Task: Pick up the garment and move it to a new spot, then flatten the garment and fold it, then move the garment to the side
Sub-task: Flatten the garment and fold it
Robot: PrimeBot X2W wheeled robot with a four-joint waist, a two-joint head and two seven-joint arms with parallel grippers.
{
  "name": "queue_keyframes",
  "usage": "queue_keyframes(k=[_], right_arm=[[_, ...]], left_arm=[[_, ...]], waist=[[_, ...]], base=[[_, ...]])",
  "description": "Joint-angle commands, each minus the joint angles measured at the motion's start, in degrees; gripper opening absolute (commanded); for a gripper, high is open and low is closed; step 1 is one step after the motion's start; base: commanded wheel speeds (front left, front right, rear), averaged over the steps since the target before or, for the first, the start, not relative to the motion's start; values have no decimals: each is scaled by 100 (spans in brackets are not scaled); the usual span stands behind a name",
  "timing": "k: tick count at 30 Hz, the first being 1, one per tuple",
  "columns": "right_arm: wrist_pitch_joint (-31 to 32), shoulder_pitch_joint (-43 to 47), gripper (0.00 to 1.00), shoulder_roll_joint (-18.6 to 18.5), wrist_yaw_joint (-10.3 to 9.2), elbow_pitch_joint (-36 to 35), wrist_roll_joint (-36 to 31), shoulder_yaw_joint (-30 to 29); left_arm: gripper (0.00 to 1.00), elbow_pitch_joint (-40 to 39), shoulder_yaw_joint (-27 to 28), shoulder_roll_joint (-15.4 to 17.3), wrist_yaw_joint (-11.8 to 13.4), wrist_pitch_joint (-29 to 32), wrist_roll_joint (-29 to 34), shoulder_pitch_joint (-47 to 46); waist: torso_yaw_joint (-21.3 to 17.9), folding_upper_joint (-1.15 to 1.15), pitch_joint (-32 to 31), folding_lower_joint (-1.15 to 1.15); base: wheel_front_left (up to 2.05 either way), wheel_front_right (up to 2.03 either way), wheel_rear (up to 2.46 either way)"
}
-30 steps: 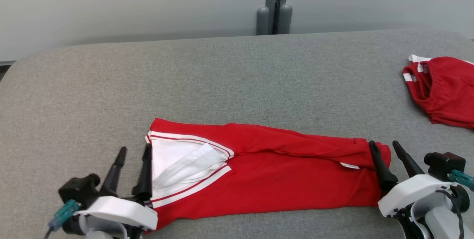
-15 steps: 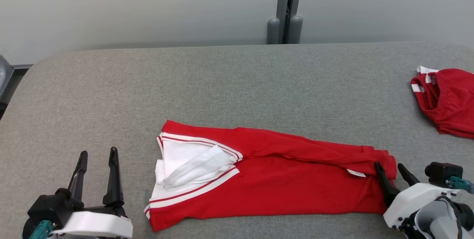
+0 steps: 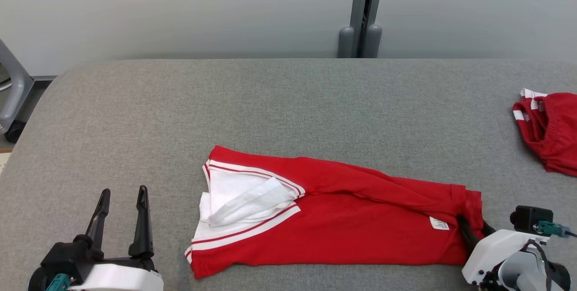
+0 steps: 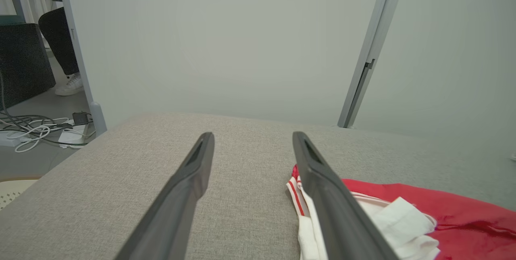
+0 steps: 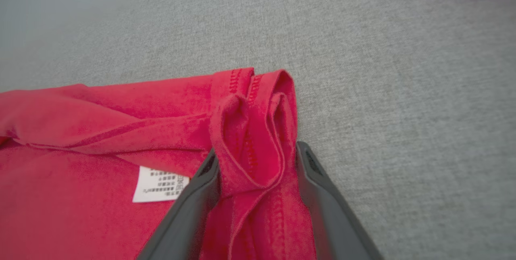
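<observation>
1. Red hem cloth is bunched between the jaws of the right gripper point(image 5: 258, 151), which are closing on it but do not grip it yet.
2. That garment point(image 3: 351, 219) lies stretched along the near edge of the bench point(image 3: 270, 101), with its white-lined collar end to the left.
3. Toward the near-left corner, the left gripper point(image 3: 125, 189) has its jaws apart and empty, beside the collar without touching it.
4. A red bundle point(image 3: 550, 137) sits at the right edge.

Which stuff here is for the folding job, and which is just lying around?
For the job: shirt, right end effector closing on its end, open left end effector, table.
Just lying about: second red garment at the table's right edge, floor cables, a person's shoe.
</observation>
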Motion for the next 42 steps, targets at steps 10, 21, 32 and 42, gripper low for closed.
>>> queue_keyframes(k=[10, 21, 32, 42], right_arm=[[-305, -178, 0, -405, -2, 151, 245, 113], [-333, -240, 0, -1539, -1, 111, 371, -64], [75, -238, 0, -896, 0, -1212, 558, 355], [571, -191, 0, 174, 0, -2135, 450, 927]], left_arm=[[100, -8, 149, -12, -57, -9, 256, 141], [100, -63, 200, -21, -44, -9, 229, 274], [100, -15, 69, -22, 66, -9, 118, 305], [100, 100, -149, -20, 47, -9, 108, 179]], waist=[[-80, 0, -143, 0], [-232, 0, -293, 0], [-351, 0, -387, 0], [-97, 0, -424, 0]], base=[[0, 0, 0], [0, 0, 0], [0, 0, 0], [0, 0, 0]])
